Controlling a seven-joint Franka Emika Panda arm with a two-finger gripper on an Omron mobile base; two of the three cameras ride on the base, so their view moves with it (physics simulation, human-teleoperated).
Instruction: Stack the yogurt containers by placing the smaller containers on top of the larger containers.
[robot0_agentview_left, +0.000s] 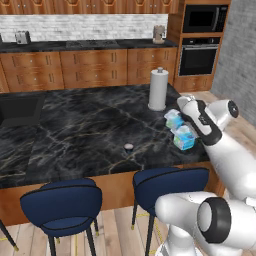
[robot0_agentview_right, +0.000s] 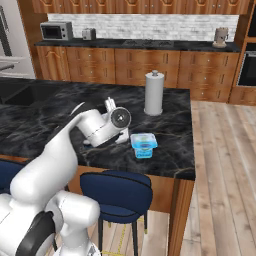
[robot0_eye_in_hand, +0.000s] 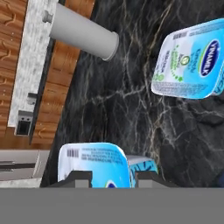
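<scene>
The end effector (robot0_eye_in_hand: 109, 176) is closing its two tips on the small yogurt pack (robot0_eye_in_hand: 94, 162), one tip on each side of it, at the right end of the tabletop (robot0_agentview_left: 75, 135). Whether the pack is lifted yet, I cannot tell. The larger yogurt pack (robot0_agentview_right: 144, 143) is sitting just beside it, with nothing on top. The tiny light grey object (robot0_agentview_left: 128, 147) is standing well apart near the front edge. Farther back, the paper-towel roll (robot0_agentview_left: 158, 89) is standing upright. No stacking appears done; the small container remains to place.
</scene>
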